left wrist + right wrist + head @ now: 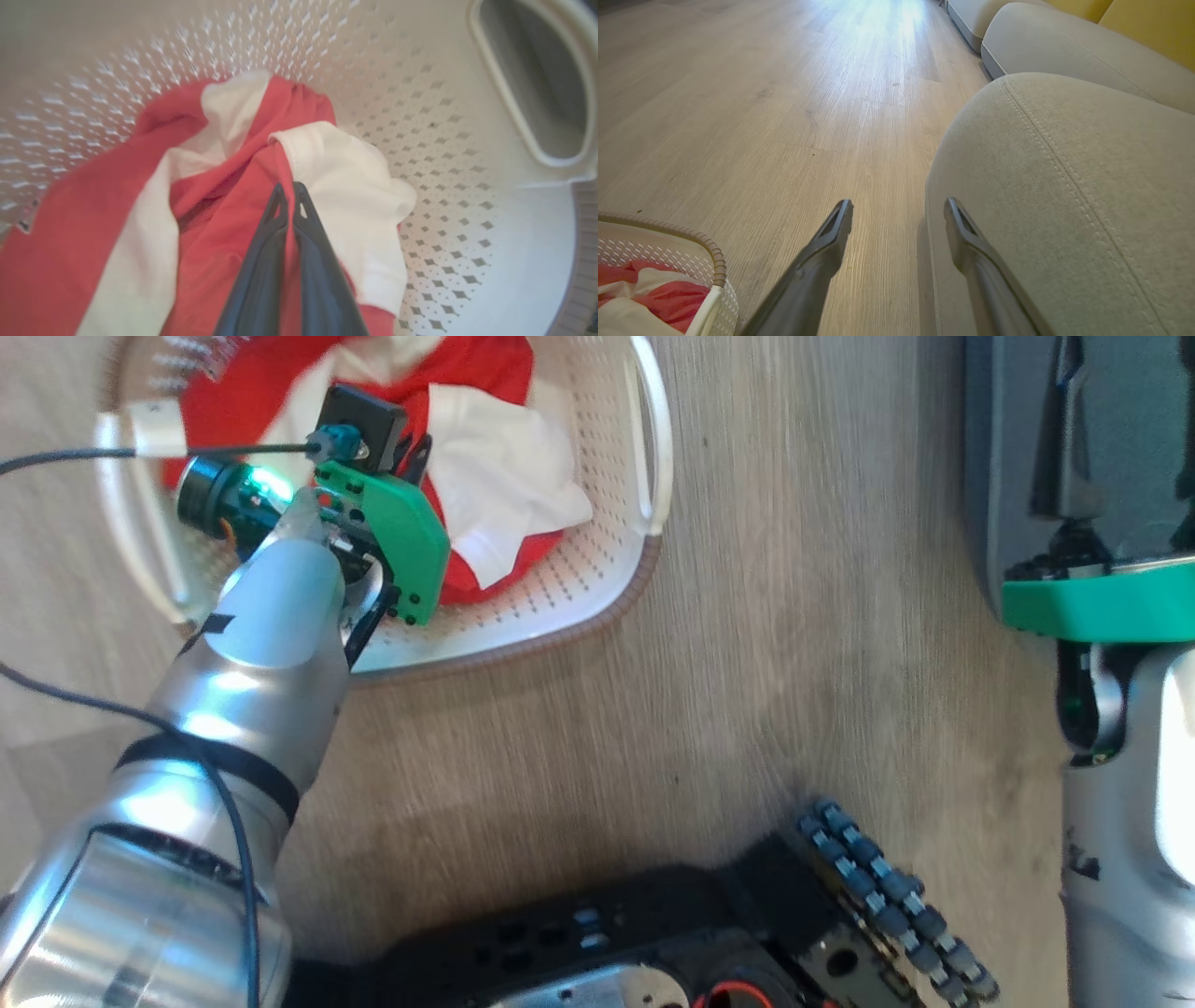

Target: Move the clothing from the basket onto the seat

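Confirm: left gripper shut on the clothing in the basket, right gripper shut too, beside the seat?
No: the right gripper is open, jaws apart with nothing between, per the right wrist view. Rest holds: left gripper shut on the clothing in the basket, right one beside the seat.

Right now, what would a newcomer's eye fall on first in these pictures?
The bright red and white clothing heaped in the cream basket, with the left gripper pinched shut on a fold. Next, the big grey seat on the right, where the right gripper hangs open by its edge above the wooden floor.
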